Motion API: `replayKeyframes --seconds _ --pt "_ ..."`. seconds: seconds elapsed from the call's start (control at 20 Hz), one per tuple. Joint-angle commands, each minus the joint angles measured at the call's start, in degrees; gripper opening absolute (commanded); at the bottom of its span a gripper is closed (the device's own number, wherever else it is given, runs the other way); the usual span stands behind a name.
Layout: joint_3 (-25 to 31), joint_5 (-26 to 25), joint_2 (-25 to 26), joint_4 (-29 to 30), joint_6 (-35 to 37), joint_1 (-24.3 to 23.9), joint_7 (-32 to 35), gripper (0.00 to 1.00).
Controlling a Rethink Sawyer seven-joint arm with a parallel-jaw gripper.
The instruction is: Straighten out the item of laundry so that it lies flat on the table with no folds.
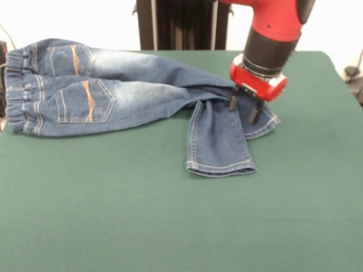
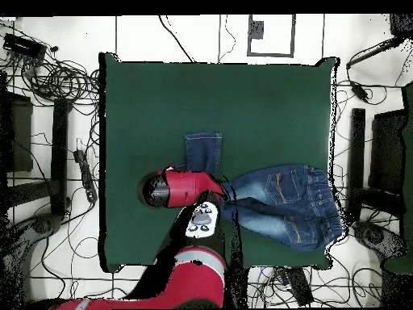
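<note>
In the front view the arm (image 1: pixel 272 28) is cut off by the top edge of the frame, and the waistband end of the jeans (image 1: pixel 113 90) reaches the left edge. In the overhead view the red arm covers the gripper (image 1: pixel 245 105) and one leg end of the jeans, so the contact there is hidden. The pocket stitching is too small to tell from overhead.

The jeans (image 1: pixel 113 90) lie on the tabletop (image 1: pixel 170 226), waistband at its edge. One leg end is folded toward the tabletop's middle; the gripper (image 1: pixel 245 105) stands on the jeans' other leg end.
</note>
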Motion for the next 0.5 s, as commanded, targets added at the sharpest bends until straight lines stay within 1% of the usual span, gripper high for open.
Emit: replayKeyframes --seconds 0.05,0.2,0.5 --pt "3.0 9.3 6.8 2.4 -6.0 1.2 17.2 1.0" --pt "3.7 11.5 10.0 1.9 -8.8 0.3 16.2 1.0" --pt "6.4 13.6 14.2 2.9 -14.5 -2.8 14.3 1.0"
